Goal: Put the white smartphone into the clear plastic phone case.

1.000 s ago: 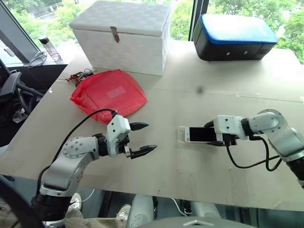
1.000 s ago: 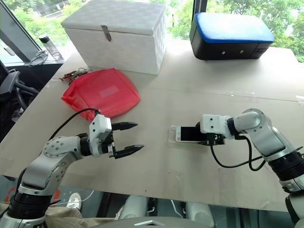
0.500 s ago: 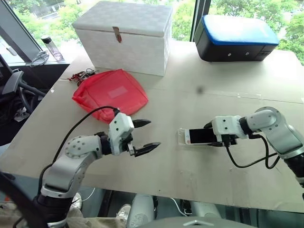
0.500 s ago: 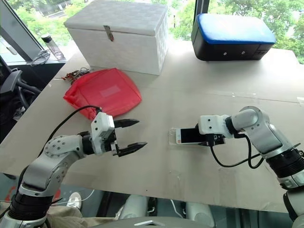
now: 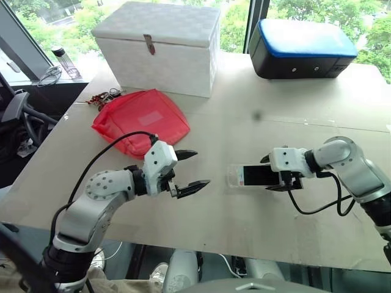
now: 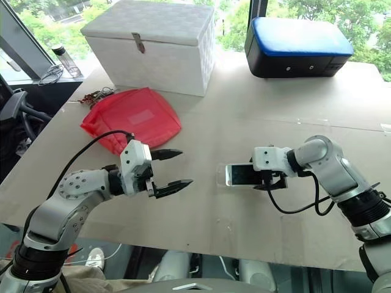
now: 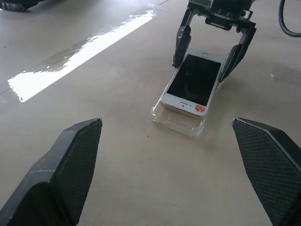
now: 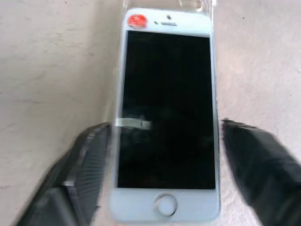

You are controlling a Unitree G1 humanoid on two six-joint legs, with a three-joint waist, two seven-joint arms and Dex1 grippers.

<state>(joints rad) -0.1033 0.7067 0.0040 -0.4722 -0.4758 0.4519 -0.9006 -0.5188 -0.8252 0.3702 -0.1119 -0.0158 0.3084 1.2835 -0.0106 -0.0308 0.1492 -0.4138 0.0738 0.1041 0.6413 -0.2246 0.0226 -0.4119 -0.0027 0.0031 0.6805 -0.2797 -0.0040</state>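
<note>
Fingers on our right gripper [image 7: 214,44] sit spread either side of the white smartphone [image 5: 258,175], which lies in the clear plastic phone case [image 7: 178,123] on the desk [image 5: 256,122], probably for seating it. Left gripper [image 5: 189,168] waits wide and empty.

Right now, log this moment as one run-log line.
white smartphone: lying on clear plastic phone case | right gripper: open, straddling phone | left gripper: open, apart

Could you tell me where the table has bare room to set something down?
Bare table lies between the red pouch and the white smartphone, and between the left gripper and phone. Crowded along the white box and blue-topped case.
</note>
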